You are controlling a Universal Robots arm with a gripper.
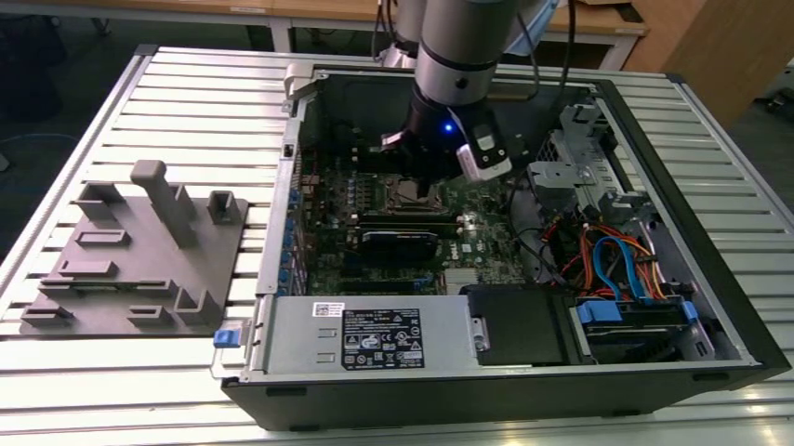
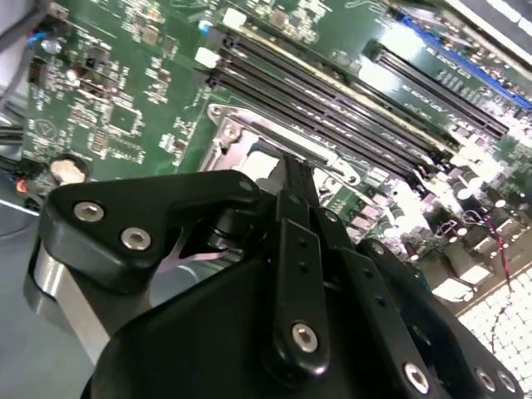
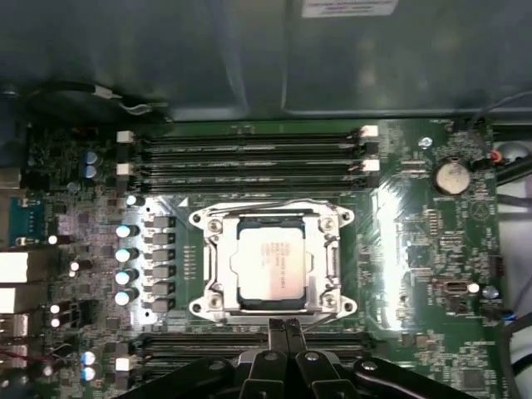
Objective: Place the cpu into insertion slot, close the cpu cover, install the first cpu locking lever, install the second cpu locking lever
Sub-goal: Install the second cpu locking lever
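Black linkages and bolted plates of the pincer (image 2: 293,187) crowd the front of the second wrist view, its two slim fingers (image 3: 287,334) pressed together with no gap and nothing between them. In the first wrist view their tips sit at the edge of the insertion slot (image 3: 274,263), just beside the silvery frame on the side toward a bank of memory slots (image 3: 249,342). Inside that slot lies the cpu (image 3: 273,262), flat, its dull metal top showing through the square opening of the cpu cover (image 3: 320,264), which lies down over it. A second bank of memory slots (image 3: 249,154) runs along the far side of the socket on the green motherboard (image 3: 424,249). From the exterior view, the arm (image 1: 456,56) reaches down into an open computer case (image 1: 694,232) lying on a slatted surface (image 1: 149,102). A grey fixture plate (image 1: 137,255) rests on it at the exterior view's left, apart from the case.
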